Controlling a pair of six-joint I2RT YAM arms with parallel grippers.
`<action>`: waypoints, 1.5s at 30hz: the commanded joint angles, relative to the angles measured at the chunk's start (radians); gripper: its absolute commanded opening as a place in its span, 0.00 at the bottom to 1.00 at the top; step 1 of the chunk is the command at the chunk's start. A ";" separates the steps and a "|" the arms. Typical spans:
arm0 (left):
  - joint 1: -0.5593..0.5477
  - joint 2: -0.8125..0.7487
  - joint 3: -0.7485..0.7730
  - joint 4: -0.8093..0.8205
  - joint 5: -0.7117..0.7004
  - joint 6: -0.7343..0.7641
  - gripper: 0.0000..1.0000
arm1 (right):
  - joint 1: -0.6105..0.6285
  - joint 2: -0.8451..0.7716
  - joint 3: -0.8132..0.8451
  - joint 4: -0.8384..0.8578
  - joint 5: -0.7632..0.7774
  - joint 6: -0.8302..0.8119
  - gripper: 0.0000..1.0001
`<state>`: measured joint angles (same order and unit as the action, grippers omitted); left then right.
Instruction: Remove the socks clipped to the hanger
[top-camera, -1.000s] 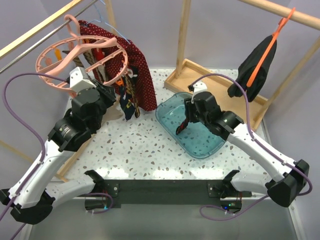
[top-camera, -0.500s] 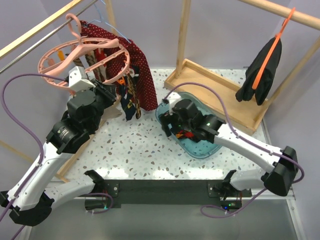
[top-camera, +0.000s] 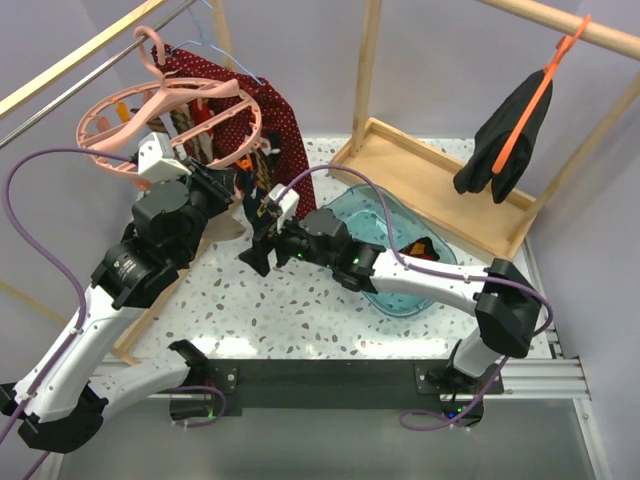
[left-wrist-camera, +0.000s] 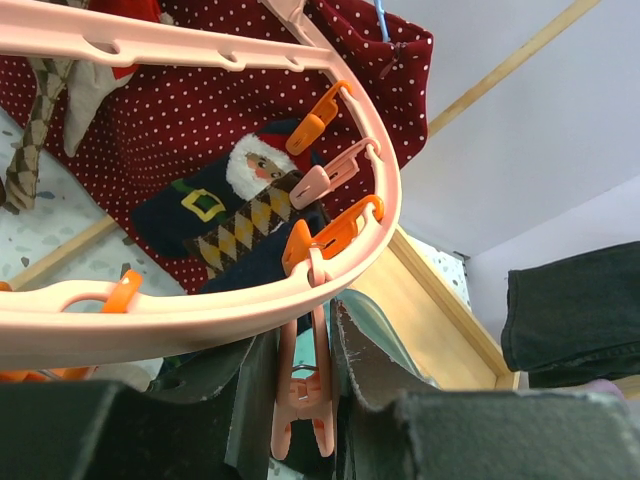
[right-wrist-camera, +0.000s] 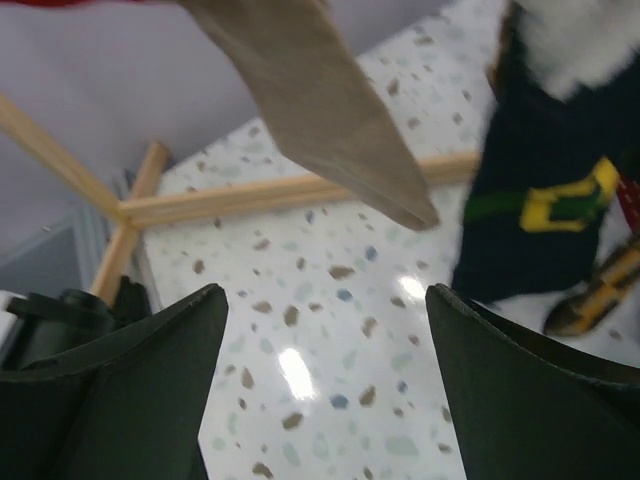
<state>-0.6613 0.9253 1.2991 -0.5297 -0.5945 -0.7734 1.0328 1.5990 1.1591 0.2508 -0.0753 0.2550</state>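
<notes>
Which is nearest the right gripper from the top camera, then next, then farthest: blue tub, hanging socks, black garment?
1. hanging socks, just beyond the right gripper, on the left
2. blue tub, to its right
3. black garment, hanging far right

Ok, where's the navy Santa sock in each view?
Top external: navy Santa sock hangs under the pink hanger, upper left.
Left wrist: sock centre-left, against the red dotted cloth.
Right wrist: sock at the right edge.
Shared landmark: the speckled table.
</notes>
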 joint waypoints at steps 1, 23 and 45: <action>0.003 0.000 0.009 0.033 0.044 -0.030 0.00 | 0.070 0.025 0.028 0.303 0.057 -0.025 0.86; 0.003 -0.005 0.034 0.019 0.087 -0.035 0.00 | 0.033 0.263 0.287 0.126 0.088 -0.292 0.92; 0.003 0.032 0.055 0.034 0.151 -0.043 0.00 | 0.056 0.277 0.116 0.428 0.140 -0.108 0.71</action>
<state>-0.6415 0.9512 1.3033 -0.5632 -0.5663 -0.8005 1.0805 1.8786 1.3315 0.6243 0.0025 0.1196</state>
